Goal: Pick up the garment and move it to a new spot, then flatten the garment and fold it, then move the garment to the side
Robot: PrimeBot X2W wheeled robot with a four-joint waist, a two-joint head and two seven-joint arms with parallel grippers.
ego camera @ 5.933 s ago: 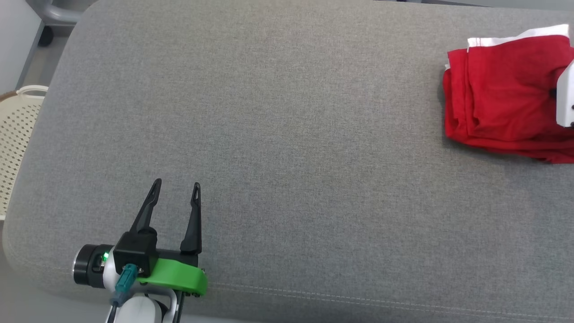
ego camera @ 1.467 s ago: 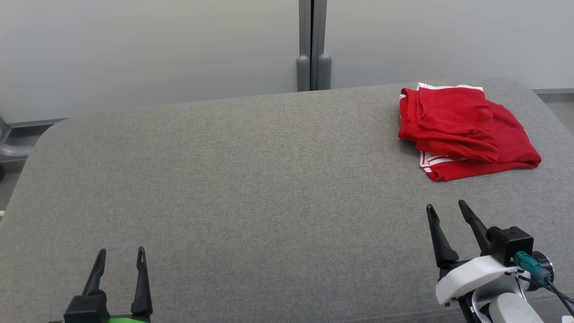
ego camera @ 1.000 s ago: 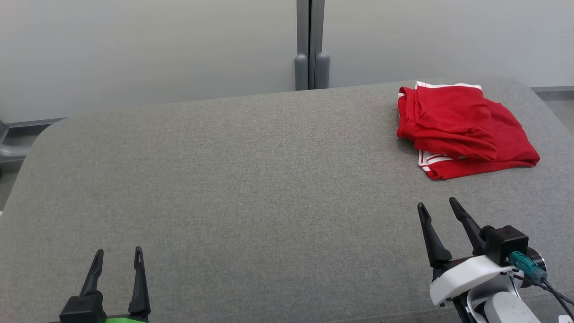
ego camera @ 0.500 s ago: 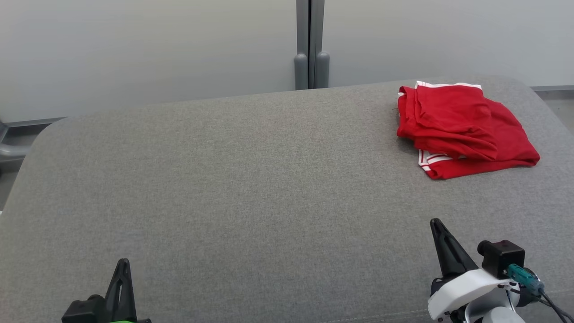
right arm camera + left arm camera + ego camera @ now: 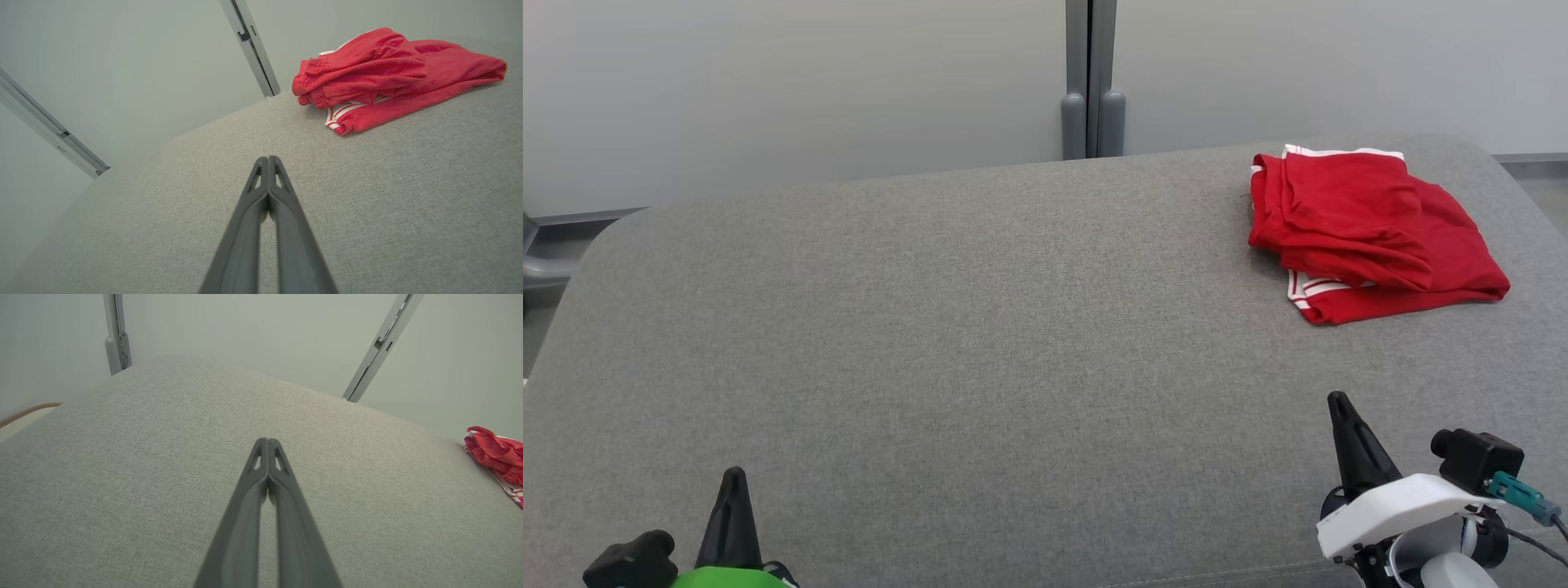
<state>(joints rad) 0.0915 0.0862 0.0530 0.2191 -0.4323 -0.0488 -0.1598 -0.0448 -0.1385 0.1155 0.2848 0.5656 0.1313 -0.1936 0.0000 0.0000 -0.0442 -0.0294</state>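
— Where is the garment point(image 5: 1372, 233) lying?

— It's sitting folded at the far right of the grey cushion point(image 5: 980, 327). It's looking soft, light and floppy.

— Where are you taking hold?

— I'm judging the thick near edge best, pinching through every layer. The right gripper point(image 5: 1339, 402) and left gripper point(image 5: 734, 475) are hovering well apart from it, jaws pressed together, holding nothing.

Count: 1 grey padded surface point(image 5: 980, 327), 1 red garment point(image 5: 1364, 233) on it at 2 o'clock, 2 grippers: left gripper point(image 5: 734, 478) at 7 o'clock, right gripper point(image 5: 1338, 402) at 5 o'clock, 2 dark fingers point(image 5: 245, 522) each. Back wall point(image 5: 768, 98): 2 grey posts point(image 5: 1074, 114) side by side at 12 o'clock. Also 1 white bracket point(image 5: 1388, 506) and 1 teal connector point(image 5: 1521, 494) on the right wrist, 1 green bracket point(image 5: 727, 578) on the left.
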